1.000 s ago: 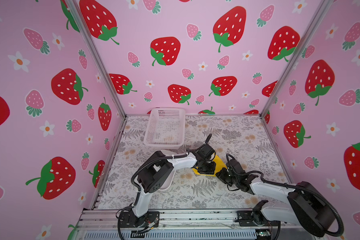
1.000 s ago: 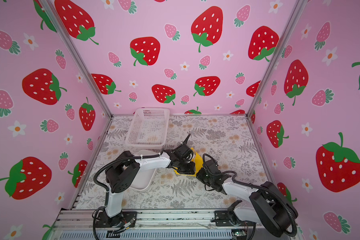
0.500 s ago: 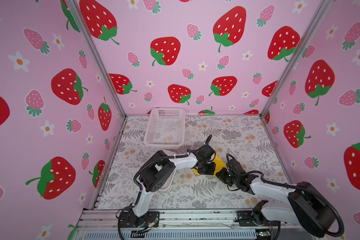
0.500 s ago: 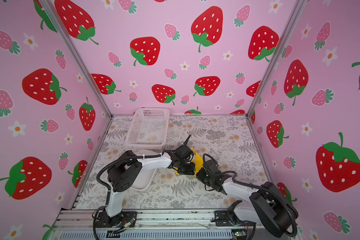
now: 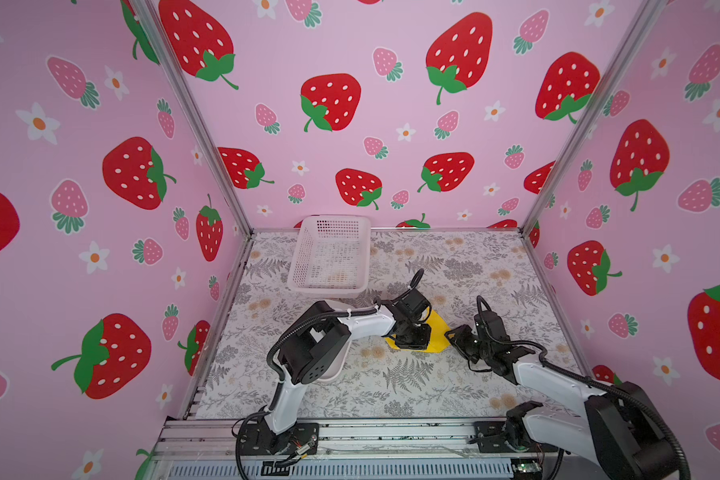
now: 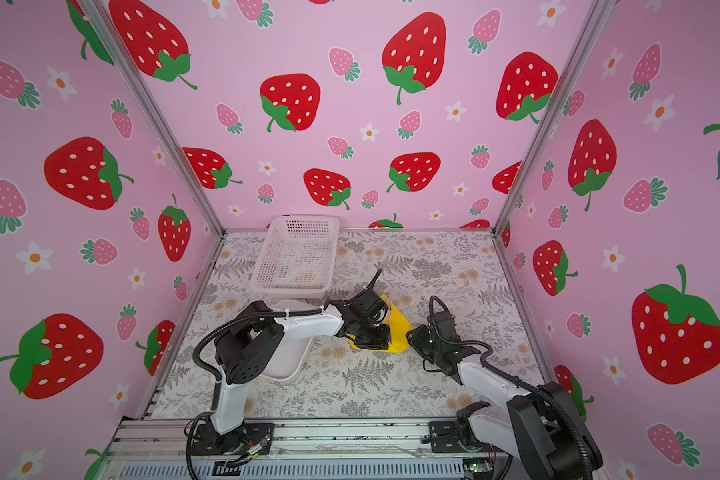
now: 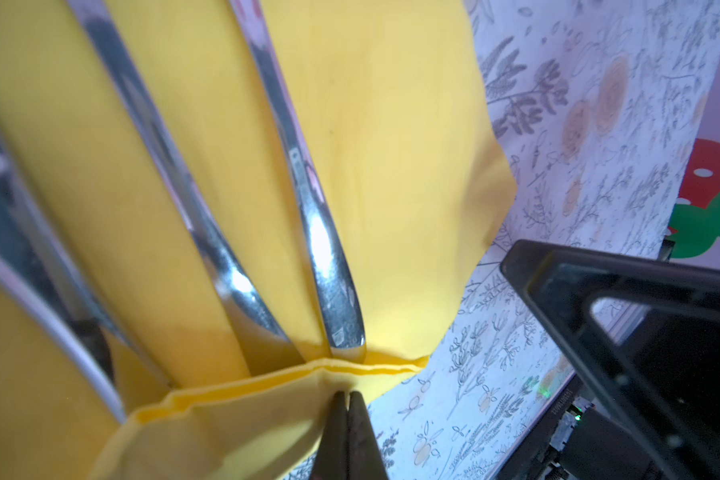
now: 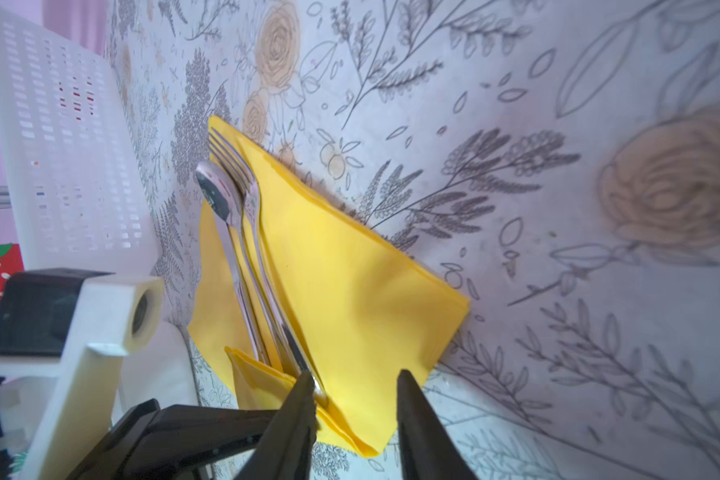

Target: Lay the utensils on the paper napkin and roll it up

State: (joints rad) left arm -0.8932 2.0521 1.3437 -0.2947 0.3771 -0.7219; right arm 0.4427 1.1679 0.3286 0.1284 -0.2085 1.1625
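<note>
- Left wrist view gives you the left gripper (image 7: 347, 397) with its fingertips pressed together. They sit right at the edge of a flap of the paper napkin (image 7: 391, 166) that is folded up over the handle ends. You cannot tell whether any paper is caught between them.
- Your utensils (image 7: 314, 232) lie on the yellow sheet, three shiny handles fanning out from that flap.
- Right wrist view shows your right gripper (image 8: 355, 376) with its jaws parted and nothing clamped. The napkin's near edge lies in the gap, and one jaw sits right against the fold.
- There you can see a fork (image 8: 252, 197) and a spoon (image 8: 215, 191) side by side, heads pointing toward the white mesh basket (image 8: 59, 124).
- In both top views the napkin lies mid-table (image 5: 391, 382) in front of the basket, between your two grippers, with the left wrist covering part of it.
</note>
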